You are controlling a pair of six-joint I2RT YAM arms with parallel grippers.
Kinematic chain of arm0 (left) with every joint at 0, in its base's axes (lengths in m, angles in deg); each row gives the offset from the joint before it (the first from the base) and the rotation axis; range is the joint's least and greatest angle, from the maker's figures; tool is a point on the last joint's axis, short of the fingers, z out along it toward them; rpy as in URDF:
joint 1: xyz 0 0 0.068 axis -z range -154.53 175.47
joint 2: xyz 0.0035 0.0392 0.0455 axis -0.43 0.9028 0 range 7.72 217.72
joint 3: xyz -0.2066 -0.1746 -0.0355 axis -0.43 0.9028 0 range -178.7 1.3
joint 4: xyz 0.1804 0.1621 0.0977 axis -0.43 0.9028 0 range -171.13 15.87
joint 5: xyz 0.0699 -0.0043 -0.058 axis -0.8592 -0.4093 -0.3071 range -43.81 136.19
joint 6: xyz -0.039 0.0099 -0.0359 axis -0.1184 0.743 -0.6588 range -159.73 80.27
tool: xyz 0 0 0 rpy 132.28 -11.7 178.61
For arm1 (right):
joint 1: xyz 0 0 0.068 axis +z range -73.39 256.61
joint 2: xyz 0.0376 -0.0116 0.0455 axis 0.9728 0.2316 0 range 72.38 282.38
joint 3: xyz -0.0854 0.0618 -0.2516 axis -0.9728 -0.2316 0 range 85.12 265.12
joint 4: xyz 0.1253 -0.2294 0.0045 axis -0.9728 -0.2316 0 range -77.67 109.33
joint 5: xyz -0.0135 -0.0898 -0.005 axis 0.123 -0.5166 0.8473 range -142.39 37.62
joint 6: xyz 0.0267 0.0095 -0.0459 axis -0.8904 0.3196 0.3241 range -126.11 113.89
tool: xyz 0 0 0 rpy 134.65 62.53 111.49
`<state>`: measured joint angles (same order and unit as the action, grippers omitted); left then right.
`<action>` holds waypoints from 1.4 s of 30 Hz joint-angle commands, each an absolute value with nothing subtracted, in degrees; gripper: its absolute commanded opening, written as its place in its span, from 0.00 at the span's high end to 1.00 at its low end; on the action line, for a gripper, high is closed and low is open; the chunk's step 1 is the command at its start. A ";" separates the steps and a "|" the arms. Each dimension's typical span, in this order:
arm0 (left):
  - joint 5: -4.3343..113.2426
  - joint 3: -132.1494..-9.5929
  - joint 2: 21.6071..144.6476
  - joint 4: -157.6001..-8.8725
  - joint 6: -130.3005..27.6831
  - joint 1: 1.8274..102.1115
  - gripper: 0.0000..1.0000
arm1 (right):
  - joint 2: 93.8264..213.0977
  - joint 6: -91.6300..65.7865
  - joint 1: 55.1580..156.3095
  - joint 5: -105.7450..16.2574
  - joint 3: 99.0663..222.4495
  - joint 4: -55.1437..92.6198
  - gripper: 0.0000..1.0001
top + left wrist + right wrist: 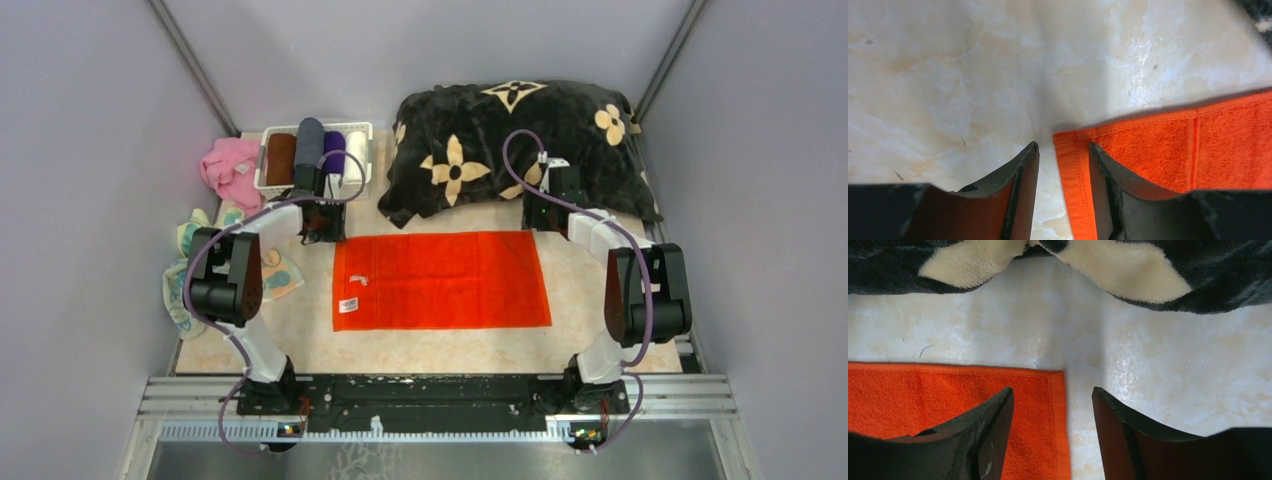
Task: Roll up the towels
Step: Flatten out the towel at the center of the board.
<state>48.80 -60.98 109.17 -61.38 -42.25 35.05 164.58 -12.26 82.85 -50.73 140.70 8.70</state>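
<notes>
Orange-red towel (440,280) lies flat and unrolled on the table (450,350), long side running left to right, with a small white tag near its near-left corner. Left gripper (322,228) is down at the towel's far-left corner and right gripper (543,215) at its far-right corner. In the left wrist view, the left gripper (1063,150) has its jaws apart with a moderate gap, straddling the towel's (1198,145) short hem. One finger (1023,170) is over bare table (948,75), the other over the cloth. Nothing is clamped, and it is unclear whether the tips touch the fabric. In the right wrist view, the right gripper (1052,390) is parted a bit wider in the same straddle. One finger (995,415) is over the towel (923,395), the other over bare table (1173,370), with the hem between them. It grips nothing, and contact cannot be told. Black cushion (500,130) with cream flowers sits just beyond the towel's far edge, and its edge (1148,270) shows close ahead of the right gripper. White basket (266,165) at the far left holds rolled cloths: brown, dark, purple and white. Pink cloth (228,168) is bunched beside the basket. Teal towel (176,300) and pale yellow towel (282,276) lie crumpled at the left edge of the table, partly hidden under the left arm.
</notes>
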 commanded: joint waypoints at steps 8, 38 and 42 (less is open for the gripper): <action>47.99 -63.58 114.57 -56.15 -38.25 35.60 0.59 | 164.39 -11.02 82.58 -50.89 141.33 11.75 0.41; 41.11 -64.60 119.94 -51.37 -34.63 40.58 1.00 | 169.60 -0.34 82.64 -48.14 142.29 10.17 0.60; 41.19 -64.65 119.65 -51.56 -34.61 40.59 1.00 | 170.69 0.02 82.79 -48.13 142.41 9.40 0.64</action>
